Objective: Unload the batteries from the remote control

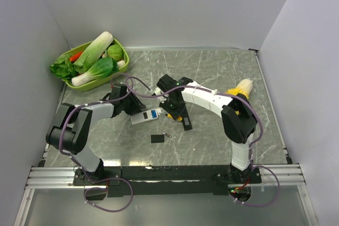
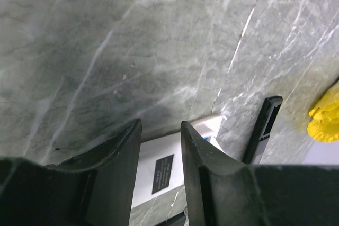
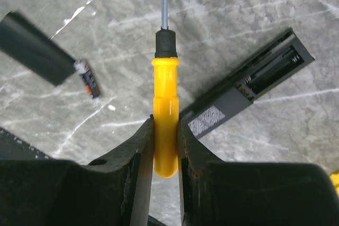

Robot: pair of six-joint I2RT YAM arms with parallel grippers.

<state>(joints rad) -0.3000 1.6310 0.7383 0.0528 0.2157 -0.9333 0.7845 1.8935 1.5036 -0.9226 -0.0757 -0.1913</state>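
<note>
Batteries are in two places, as far as I can see. A dark cell (image 3: pixel 89 80) lies loose on the counter (image 3: pixel 265 3), just beside a black cover plate (image 3: pixel 32 48). Something blue, which I take for a blue cell (image 1: pixel 155 113), sits in the opened back of the white remote (image 1: pixel 143 116).

A black remote (image 3: pixel 249 86) lies near the white one with its bay uncovered. The bay is dark, and I can't tell whether anything is left inside it.

The right gripper (image 3: pixel 165 130) has its jaws closed tight on the handle of a yellow screwdriver (image 3: pixel 165 88). The shaft points away toward the white remote, and the tip runs out of the wrist view. The left gripper (image 2: pixel 160 128) hangs low over the other end of the white remote. Its jaws are parted by a narrow gap and hold nothing that I can see.

My guess is that the step in hand is levering the blue cell out of the white remote. The next move calls for getting the blade tip under one end of the cell, probably the spring end, and prying gently upward. Meanwhile the left arm would need to pin the remote body so it doesn't slide or spin on the smooth marble. With too much force, the cell could shoot off across the counter.
</note>
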